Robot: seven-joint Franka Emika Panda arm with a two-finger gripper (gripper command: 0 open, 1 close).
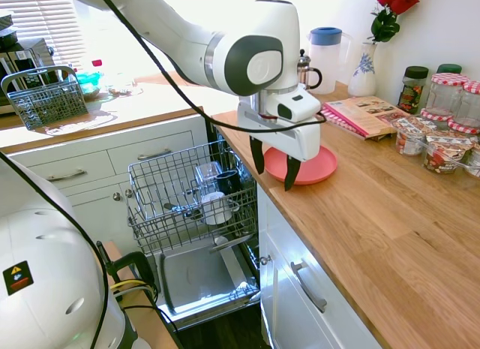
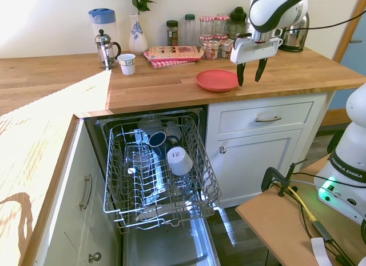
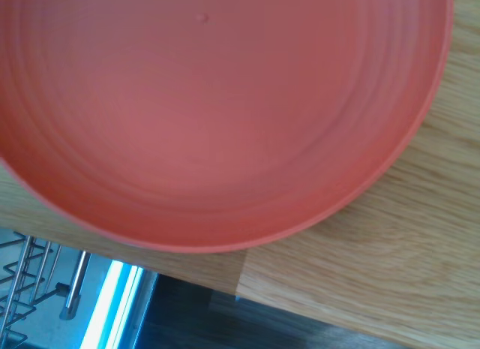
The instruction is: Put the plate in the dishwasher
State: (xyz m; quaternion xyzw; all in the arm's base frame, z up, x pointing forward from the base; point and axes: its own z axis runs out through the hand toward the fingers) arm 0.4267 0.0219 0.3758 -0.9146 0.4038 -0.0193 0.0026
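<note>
The wooden table [image 2: 171, 88] runs along the wall and turns a corner above white cabinets; the dishwasher [image 2: 157, 174] sits below it with its door lowered and its grey wire rack [image 2: 123, 189] pulled out; the rack carries a white cup [image 2: 179, 161], a dark cup [image 2: 157, 139] and other small pieces too unclear to name. The white arm [image 1: 225, 52] reaches over the table edge; the jaws [image 2: 252, 77] hang spread apart, gripping nothing, with the two dark fingers [image 1: 256, 155] pointing down well above the plate. The plate [image 2: 217, 80] lies flat on the table close to the edge above the cabinet beside the dishwasher; in the wrist view the plate [image 3: 202, 109] fills most of the picture, with the table edge and part of the rack beyond it. Further back stand a blue-lidded jug [image 2: 103, 26], a vase [image 2: 137, 37], a French press [image 2: 104, 48], a magazine [image 2: 174, 53], a white mug [image 2: 127, 64] and several jars [image 2: 211, 34]; a grey cutlery basket [image 1: 45, 97] rests on the far table.
</note>
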